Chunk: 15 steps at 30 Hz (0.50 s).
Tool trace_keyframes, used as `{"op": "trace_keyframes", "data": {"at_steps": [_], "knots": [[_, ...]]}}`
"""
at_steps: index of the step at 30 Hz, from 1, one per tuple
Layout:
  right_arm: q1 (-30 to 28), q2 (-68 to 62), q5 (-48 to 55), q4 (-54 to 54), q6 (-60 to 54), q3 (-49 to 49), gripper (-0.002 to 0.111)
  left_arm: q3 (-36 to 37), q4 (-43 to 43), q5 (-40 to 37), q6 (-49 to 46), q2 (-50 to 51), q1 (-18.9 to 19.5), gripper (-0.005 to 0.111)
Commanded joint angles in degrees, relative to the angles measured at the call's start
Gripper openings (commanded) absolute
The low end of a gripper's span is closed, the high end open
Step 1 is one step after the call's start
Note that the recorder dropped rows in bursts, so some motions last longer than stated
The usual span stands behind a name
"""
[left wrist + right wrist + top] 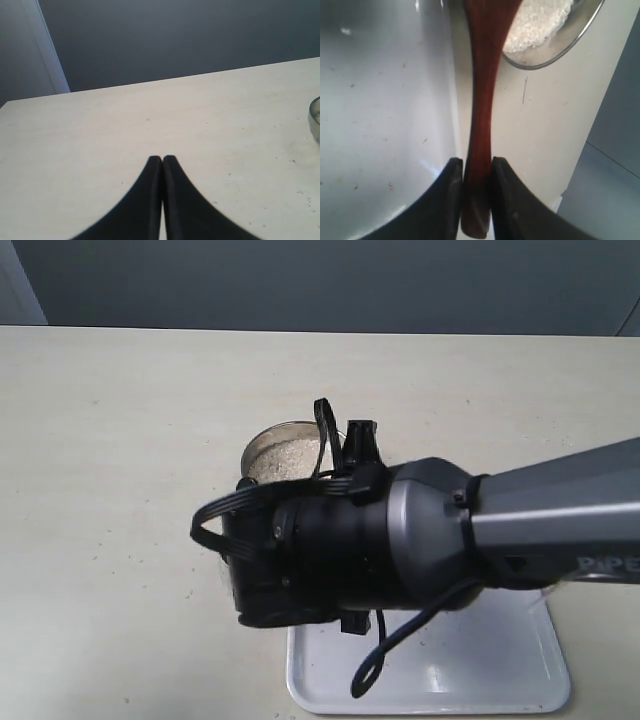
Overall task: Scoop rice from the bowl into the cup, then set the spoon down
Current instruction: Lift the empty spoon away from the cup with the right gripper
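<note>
1. The table (120, 440) carries everything.
2. The right arm (520, 520) reaches across the middle. It hides most of what lies on the near side of the bowl (262, 445), and it is by far the nearer arm to the work.
3. The tray (370, 100) lies beneath the right jaws and off to one side. The handle they hold runs out past its edge.
4. The bowl sits straight ahead of the right jaws, beyond the tray's edge.
5. The spoon (482, 100) has its long axis pointing straight out from between the jaws toward the bowl. Its scoop end leaves the frame over the bowl's rim, so I cannot tell whether it is loaded.
6. The rice (535, 25) is a pale heap in the bowl, ahead of the jaws on the side of the handle away from the tray.
7. The right gripper (477, 172) is clamped on the spoon's handle near its tail end, with the jaws only a handle's width apart.
8. The left gripper (161, 160) has its jaws pressed together on nothing, above bare table. A steel rim (315, 120) shows off to one side, well apart from the jaws, and I cannot tell whether it is the bowl or the cup. The cup is not otherwise in sight.
</note>
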<state>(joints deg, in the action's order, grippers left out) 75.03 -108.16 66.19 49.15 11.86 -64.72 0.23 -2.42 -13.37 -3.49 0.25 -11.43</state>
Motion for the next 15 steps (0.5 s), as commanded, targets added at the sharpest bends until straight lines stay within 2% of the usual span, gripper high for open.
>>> {"op": "trace_keyframes", "data": {"at_steps": [1,15], "knots": [[1.5,0.6,-0.8,3.6,3.6,1.6,0.000,-0.2,0.0,0.1,0.4,-0.3,-0.2,0.000],[3.6,0.6,-0.9,8.2,7.9,1.9,0.000,-0.2,0.0,0.1,0.4,-0.3,-0.2,0.000]]}}
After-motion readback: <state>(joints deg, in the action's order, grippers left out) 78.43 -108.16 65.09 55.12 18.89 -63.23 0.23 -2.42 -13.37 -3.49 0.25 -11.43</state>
